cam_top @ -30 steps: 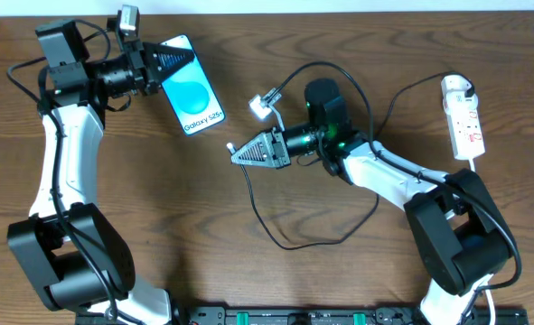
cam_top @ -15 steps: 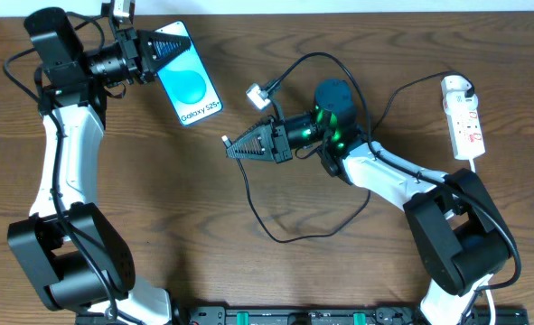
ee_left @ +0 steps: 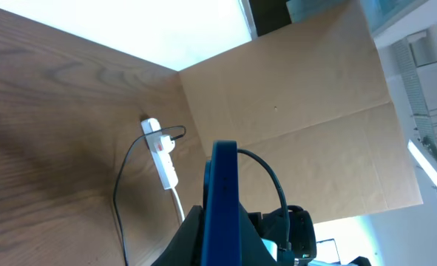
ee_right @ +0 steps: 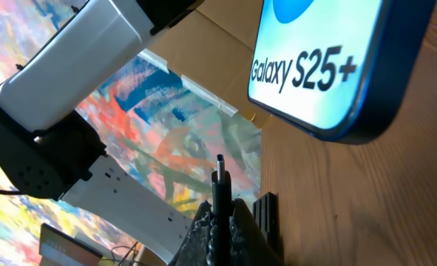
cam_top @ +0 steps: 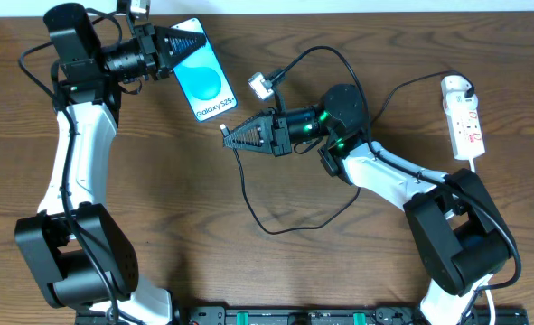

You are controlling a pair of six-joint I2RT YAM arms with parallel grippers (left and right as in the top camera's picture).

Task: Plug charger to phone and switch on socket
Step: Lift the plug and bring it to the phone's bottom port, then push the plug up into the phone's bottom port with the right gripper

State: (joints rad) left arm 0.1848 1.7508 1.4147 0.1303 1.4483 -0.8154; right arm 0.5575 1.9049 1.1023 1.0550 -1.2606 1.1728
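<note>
Overhead view: left tool [cam_top: 192,45] clamps the phone [cam_top: 208,86] by its top, presenting the bottom edge toward the bottom of the picture. Right tool [cam_top: 235,141] pinches the charger plug [ee_right: 219,177], tip aimed at that edge, just short, presumably aligning for insertion. Socket [cam_top: 463,117] lies far right, switch untouched.

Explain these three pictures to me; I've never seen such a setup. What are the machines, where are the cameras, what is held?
Two robot arms sit at a wooden table. One picture looks down from above; the other two come from a camera on each wrist. The left tool is shut on the phone, its screen lit. The right tool is shut on the charger, its plug tip aimed at the phone but not yet in. The white socket lies near the table's right side, untouched.
</note>
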